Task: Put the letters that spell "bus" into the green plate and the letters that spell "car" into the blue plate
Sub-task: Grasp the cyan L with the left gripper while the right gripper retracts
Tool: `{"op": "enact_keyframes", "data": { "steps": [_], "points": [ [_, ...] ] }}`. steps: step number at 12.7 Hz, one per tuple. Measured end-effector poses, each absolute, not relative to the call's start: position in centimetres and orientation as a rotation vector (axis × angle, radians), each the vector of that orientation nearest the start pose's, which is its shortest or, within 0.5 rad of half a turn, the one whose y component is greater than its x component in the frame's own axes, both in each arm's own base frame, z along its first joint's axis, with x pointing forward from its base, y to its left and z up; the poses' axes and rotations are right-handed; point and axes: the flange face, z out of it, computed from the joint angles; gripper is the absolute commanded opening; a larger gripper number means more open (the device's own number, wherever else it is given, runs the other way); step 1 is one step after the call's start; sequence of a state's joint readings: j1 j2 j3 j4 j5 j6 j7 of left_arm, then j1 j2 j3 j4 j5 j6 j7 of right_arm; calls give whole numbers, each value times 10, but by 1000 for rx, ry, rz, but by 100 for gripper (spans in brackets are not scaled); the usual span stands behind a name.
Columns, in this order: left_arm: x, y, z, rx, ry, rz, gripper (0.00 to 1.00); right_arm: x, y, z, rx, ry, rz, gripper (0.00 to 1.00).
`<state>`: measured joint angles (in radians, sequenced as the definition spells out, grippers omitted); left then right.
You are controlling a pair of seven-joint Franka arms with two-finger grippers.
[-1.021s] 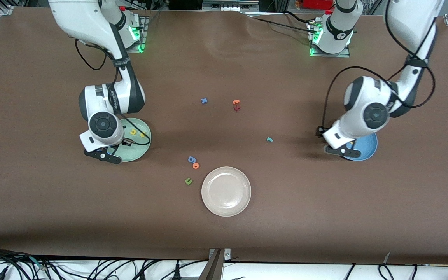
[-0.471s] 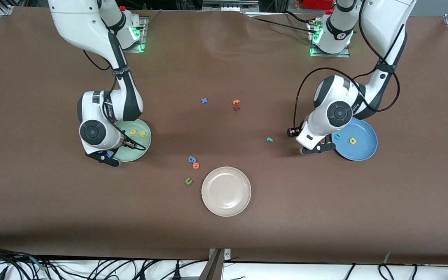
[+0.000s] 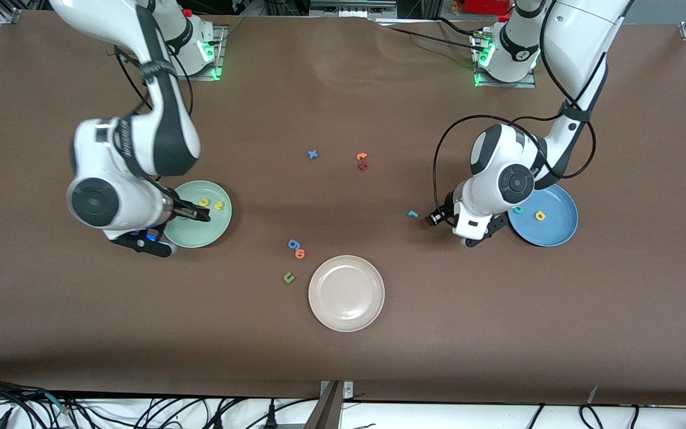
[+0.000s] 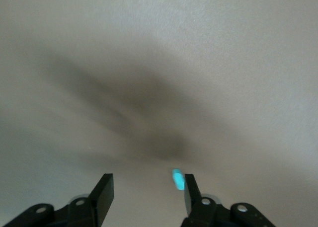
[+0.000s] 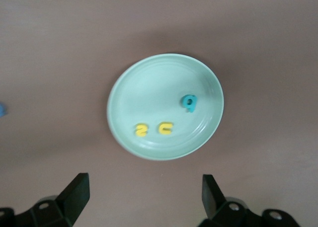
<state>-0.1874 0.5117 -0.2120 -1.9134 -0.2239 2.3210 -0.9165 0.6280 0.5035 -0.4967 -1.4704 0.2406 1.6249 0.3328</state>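
Both grippers are being held with fingers apart and nothing between them: the right gripper (image 5: 141,187) over the green plate (image 5: 149,80) (teal "b" (image 5: 189,103), yellow "u" (image 5: 166,128) and yellow "s" (image 5: 141,130) are lying in it), the left gripper (image 4: 144,189) over bare table just beside the teal "r" (image 3: 412,213). The blue plate (image 3: 557,229) is being occupied by the teal "c" (image 3: 518,210) and yellow "a" (image 3: 539,215).

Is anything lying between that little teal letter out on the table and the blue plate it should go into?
Only the left gripper itself, hanging open between the teal "r" and the blue plate; no other letter or plate lies between them.
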Motion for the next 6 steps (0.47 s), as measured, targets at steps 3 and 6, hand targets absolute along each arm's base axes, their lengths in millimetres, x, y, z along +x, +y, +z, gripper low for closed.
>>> {"op": "enact_keyframes", "data": {
  "steps": [3, 6],
  "points": [
    [569, -270, 214, -2950, -1361, 423, 64, 638, 107, 463, -3095, 81, 305, 100],
    [566, -286, 208, -2917, -1397, 420, 66, 627, 84, 516, -3084, -76, 194, 100]
  ]
}}
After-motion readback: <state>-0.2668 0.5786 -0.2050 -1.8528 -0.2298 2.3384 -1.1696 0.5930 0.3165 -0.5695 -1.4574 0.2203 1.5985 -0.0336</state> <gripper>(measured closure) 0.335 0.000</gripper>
